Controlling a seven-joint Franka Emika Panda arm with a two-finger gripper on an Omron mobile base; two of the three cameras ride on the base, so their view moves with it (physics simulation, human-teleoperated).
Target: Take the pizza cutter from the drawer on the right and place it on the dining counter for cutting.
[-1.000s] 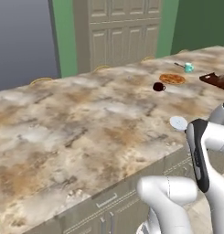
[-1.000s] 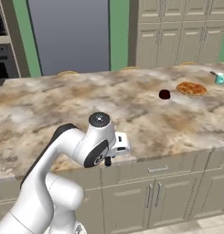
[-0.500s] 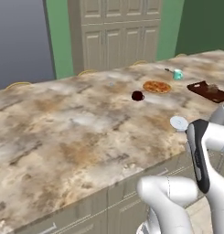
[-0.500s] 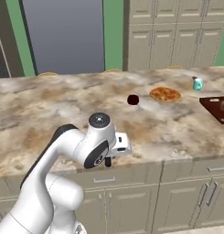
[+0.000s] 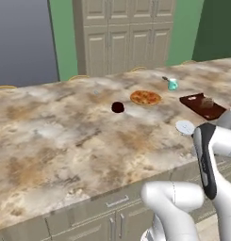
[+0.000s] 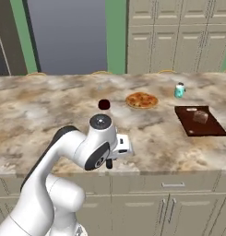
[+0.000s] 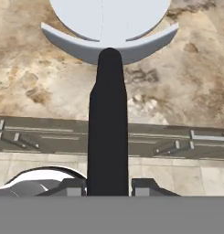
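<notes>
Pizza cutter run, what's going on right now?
The gripper is shut on the pizza cutter, black handle between the fingers and wheel pointing away. The arm carries it at the near edge of the dining counter, not yet set down. A pizza and a dark cutting board lie farther along the counter.

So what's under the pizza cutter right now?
Below the pizza cutter, held in the pincer, lie the dining counter edge and cabinet fronts. Its wheel and handle cover what's directly beneath.
</notes>
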